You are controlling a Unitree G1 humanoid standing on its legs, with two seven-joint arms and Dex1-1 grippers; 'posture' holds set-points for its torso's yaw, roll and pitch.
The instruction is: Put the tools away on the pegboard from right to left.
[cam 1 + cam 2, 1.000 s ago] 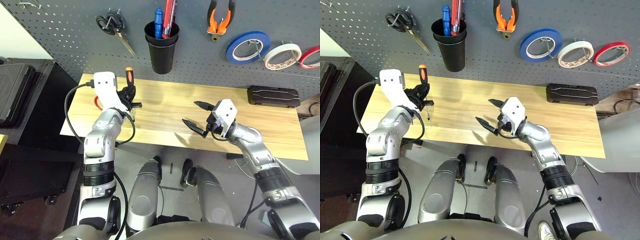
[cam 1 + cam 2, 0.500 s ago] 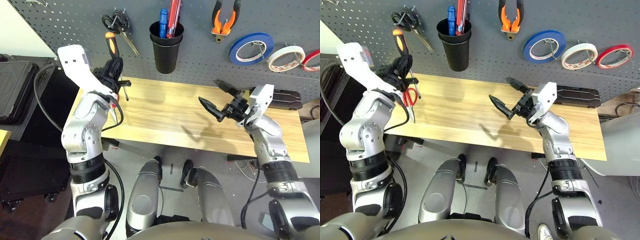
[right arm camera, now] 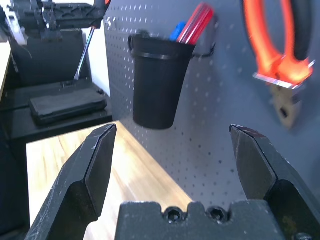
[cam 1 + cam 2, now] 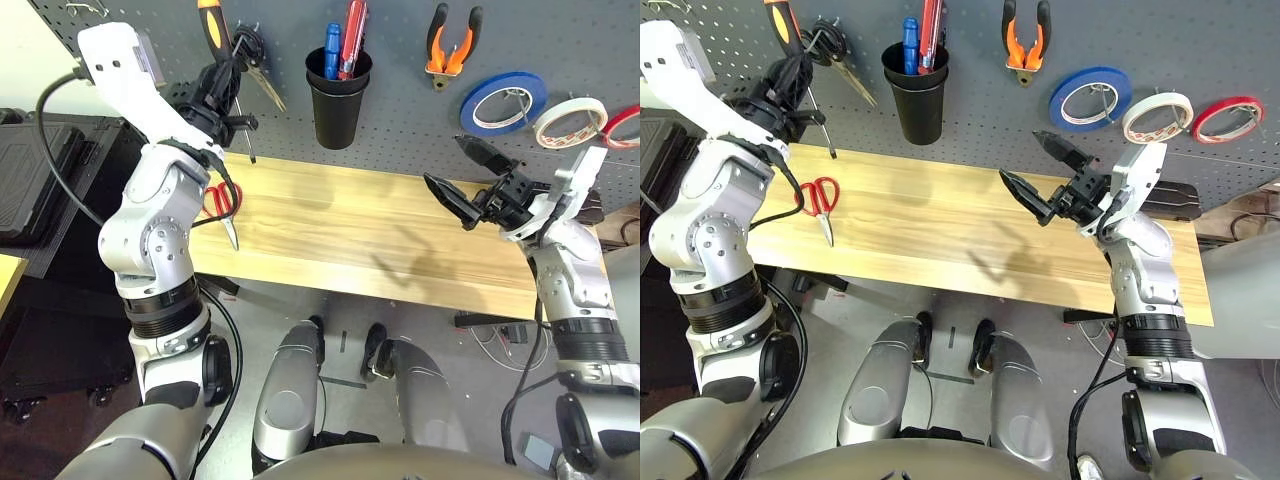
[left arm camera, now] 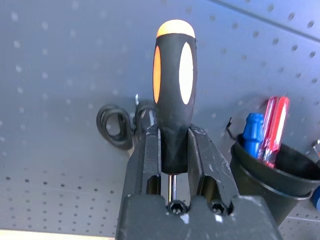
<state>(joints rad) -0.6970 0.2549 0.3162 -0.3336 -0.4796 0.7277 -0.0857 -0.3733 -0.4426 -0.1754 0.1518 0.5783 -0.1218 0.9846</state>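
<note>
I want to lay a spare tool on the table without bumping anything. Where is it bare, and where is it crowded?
The wooden table is bare across its middle, from the red-handled scissors at its left end to the black case at its far right. The right gripper, open, hangs over the right part. The left end is tighter, with the left gripper holding the screwdriver above.

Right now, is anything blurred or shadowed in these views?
Right wrist view: the pliers are soft and out of focus. Left wrist view: the screwdriver handle is sharp. Left eye view: the right hand casts a faint shadow on the table.
</note>
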